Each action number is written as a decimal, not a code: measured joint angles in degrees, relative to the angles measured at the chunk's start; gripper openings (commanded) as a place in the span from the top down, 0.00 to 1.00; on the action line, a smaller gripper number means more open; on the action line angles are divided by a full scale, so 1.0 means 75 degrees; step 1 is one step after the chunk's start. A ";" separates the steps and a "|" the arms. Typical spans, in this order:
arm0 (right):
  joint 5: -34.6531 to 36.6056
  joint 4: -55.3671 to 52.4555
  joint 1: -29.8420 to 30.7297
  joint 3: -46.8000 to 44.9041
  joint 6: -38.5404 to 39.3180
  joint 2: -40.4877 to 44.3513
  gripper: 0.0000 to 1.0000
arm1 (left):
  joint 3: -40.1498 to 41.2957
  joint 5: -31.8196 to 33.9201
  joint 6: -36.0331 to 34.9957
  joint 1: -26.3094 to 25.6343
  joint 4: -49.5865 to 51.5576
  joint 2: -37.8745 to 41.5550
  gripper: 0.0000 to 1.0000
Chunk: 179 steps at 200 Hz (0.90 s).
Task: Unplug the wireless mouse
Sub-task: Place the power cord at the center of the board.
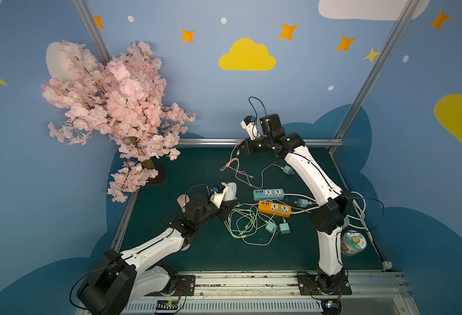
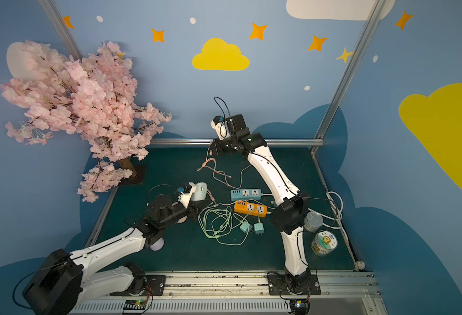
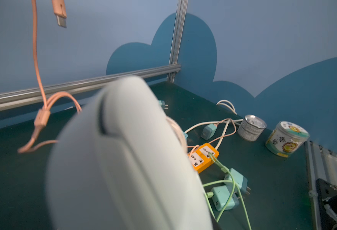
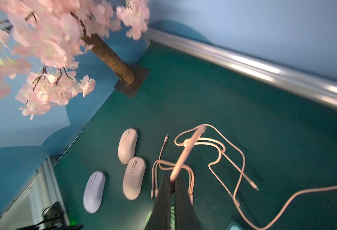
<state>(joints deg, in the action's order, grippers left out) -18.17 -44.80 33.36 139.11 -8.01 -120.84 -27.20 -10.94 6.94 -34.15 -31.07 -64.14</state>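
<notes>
**Bimanual cell, cable-unplugging task.** The left pincer [image 1: 230, 203] grips the wireless mouse [image 3: 124, 159], a pale grey-blue shell held on edge above the green table [image 1: 219, 253]. In the left wrist view the mouse fills the near field and hides the fingers.

The right pincer [image 4: 171, 184] is raised near the rear rail [image 1: 210, 141], well apart from the left pincer. Its dark fingers [image 4: 161, 199] are clamped tight on the pink cable [image 4: 185, 153]. From that grip the cable drops to a splitter and fans into several thin leads, which lie on the table below the pincer. One plug [image 3: 60, 15] of this cable hangs free just below the right pincer, apart from the held mouse.

Two pink mice [image 4: 127, 146] lie flat and close together below the left arm, on the side of the blossom tree [image 4: 50, 39]. A lilac mouse [image 4: 94, 192] lies near them.

Beside the left pincer, toward the right arm, lie:
- looped green cables [image 1: 242, 223];
- an orange power strip [image 1: 275, 208];
- a blue power strip [image 1: 268, 194], just behind the orange one.

Beyond the strips, near the side wall, stand a metal can [image 3: 252, 127] and a labelled tub [image 3: 287, 139].
</notes>
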 measured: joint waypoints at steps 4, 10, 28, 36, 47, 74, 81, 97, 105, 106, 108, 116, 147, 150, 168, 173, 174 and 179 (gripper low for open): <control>0.0038 0.0009 -0.0003 0.0181 0.0032 -0.0038 1.00 | 0.0000 0.0023 0.0035 0.0000 0.0050 0.0079 0.95; 0.0087 0.0050 -0.0012 0.0443 0.0055 -0.0079 1.00 | 0.0000 0.0058 0.0073 0.0000 0.0117 0.0181 0.94; 0.0189 0.0245 -0.0067 0.0755 0.0079 -0.0076 1.00 | 0.0017 0.0163 0.0166 0.0000 0.0318 0.0475 0.94; 0.0198 0.0353 -0.0093 0.0708 0.0061 -0.0076 1.00 | 0.0050 0.0227 0.0192 0.0000 0.0388 0.0624 0.94; 0.0187 0.0469 -0.0096 0.0411 0.0026 -0.0076 1.00 | 0.0102 0.0294 0.0201 0.0003 0.0510 0.0828 0.94; 0.0163 0.1070 -0.0122 -0.1411 -0.0146 -0.0050 1.00 | 0.0224 0.0417 0.0239 0.0067 0.0758 0.1233 0.94; 0.0154 0.1110 -0.0122 -0.1865 -0.0169 -0.0108 1.00 | 0.0239 0.0434 0.0251 0.0096 0.0796 0.1288 0.95; 0.0064 0.1072 -0.0149 -0.2500 -0.0192 -0.0405 1.00 | 0.0245 0.0481 0.0265 0.0146 0.0898 0.1370 0.96; 0.0020 0.1067 -0.0172 -0.2690 -0.0192 -0.0565 1.00 | 0.0245 0.0510 0.0280 0.0169 0.0959 0.1411 0.96; 0.0009 0.1067 -0.0175 -0.2725 -0.0195 -0.0592 1.00 | 0.0248 0.0513 0.0286 0.0172 0.0970 0.1416 0.96; 0.0000 0.1061 -0.0178 -0.2774 -0.0195 -0.0629 1.00 | 0.0248 0.0519 0.0289 0.0175 0.0976 0.1425 0.96; -0.0035 0.1064 -0.0198 -0.2987 -0.0210 -0.0714 1.00 | 0.0259 0.0551 0.0312 0.0201 0.1023 0.1478 0.95; -0.0117 0.1134 -0.0440 -0.3704 -0.0367 -0.0731 0.75 | 0.0326 0.0667 0.0431 0.0323 0.1093 0.1609 0.90; -0.0114 0.1139 -0.0478 -0.3739 -0.0437 -0.0731 0.71 | 0.0326 0.0676 0.0455 0.0341 0.1099 0.1600 0.90; -0.0082 0.1221 -0.0711 -0.3870 -0.0475 -0.0729 0.43 | 0.0326 0.0749 0.0574 0.0455 0.1113 0.1510 0.91; -0.0058 0.1259 -0.0790 -0.3923 -0.0495 -0.0714 0.37 | 0.0318 0.0755 0.0627 0.0498 0.1122 0.1454 0.91; -0.0050 0.1262 -0.0796 -0.3931 -0.0504 -0.0714 0.36 | 0.0315 0.0752 0.0632 0.0504 0.1122 0.1445 0.91; -0.0032 0.1317 -0.0860 -0.4004 -0.0545 -0.0685 0.31 | 0.0297 0.0752 0.0679 0.0548 0.1142 0.1384 0.91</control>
<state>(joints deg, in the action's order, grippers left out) -18.41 -34.92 26.92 109.08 -12.10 -125.97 -24.97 -5.30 12.03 -30.04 -22.50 -53.76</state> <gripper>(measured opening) 0.585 0.393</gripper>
